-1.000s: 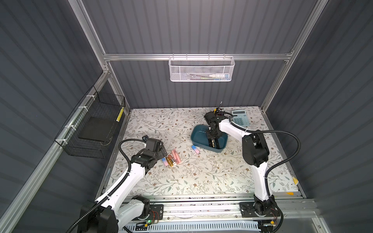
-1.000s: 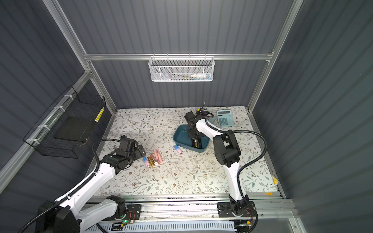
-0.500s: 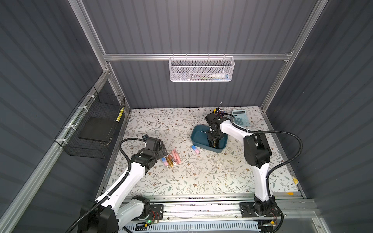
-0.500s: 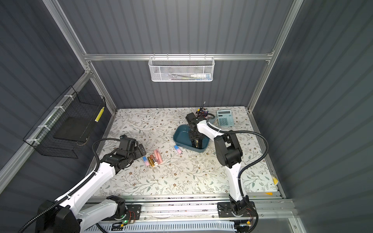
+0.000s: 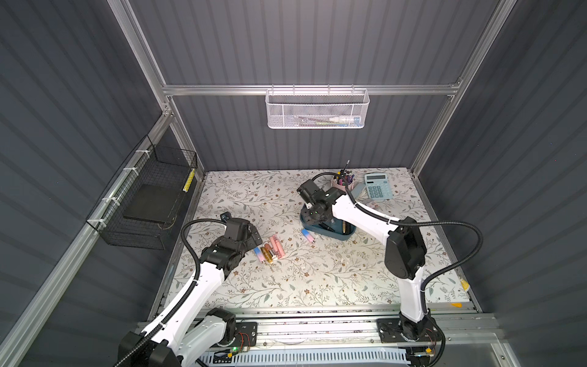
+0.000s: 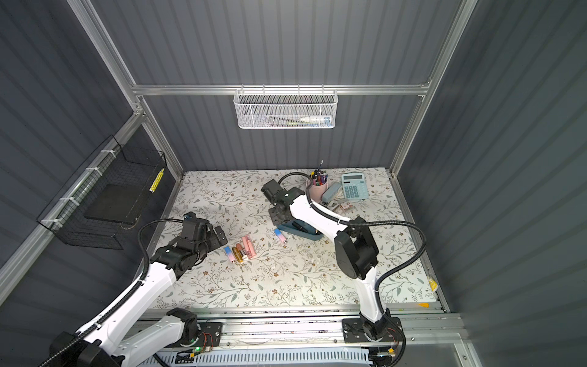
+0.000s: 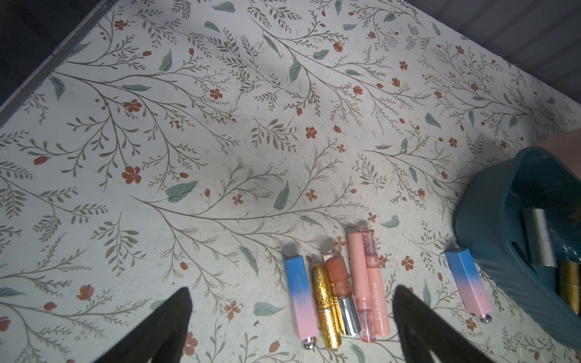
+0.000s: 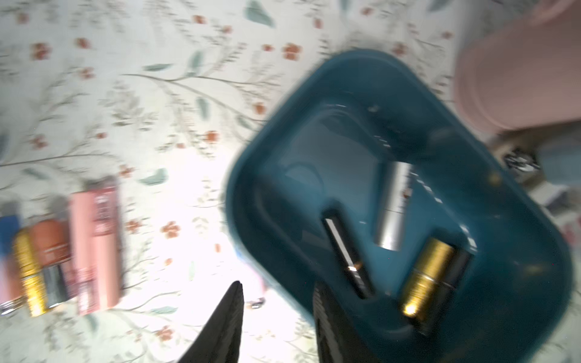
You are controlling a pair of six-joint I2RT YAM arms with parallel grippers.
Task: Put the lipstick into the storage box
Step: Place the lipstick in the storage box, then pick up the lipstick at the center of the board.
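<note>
Storage box: the storage box sits on the bench right of the middle in both top views.
Lipsticks inside: a black lipstick, a silver lipstick and a gold lipstick lie flat on its floor.
Change: a second ago the right hand sat low in the box with its jaws nearly together. Now they stand a little apart with nothing between them, and the hand has lifted over the box's upper-left end in a top view.
Meaning: this reads as a release just made, probably of the black lipstick lying nearest the fingers.
Still out: a lone blue-pink lipstick lies just beside the box's lower-left wall. A row of five lipsticks lies left of the middle.
Left hand: the left hand is spread wide and empty, hovering just by the row as before.
Edges: the box's low rim is directly under the right hand. A pink pen cup stands close behind it, with a calculator farther toward the upper right.
Open room: bare bench lies between the row and the box and across the lower part of the frame.
</note>
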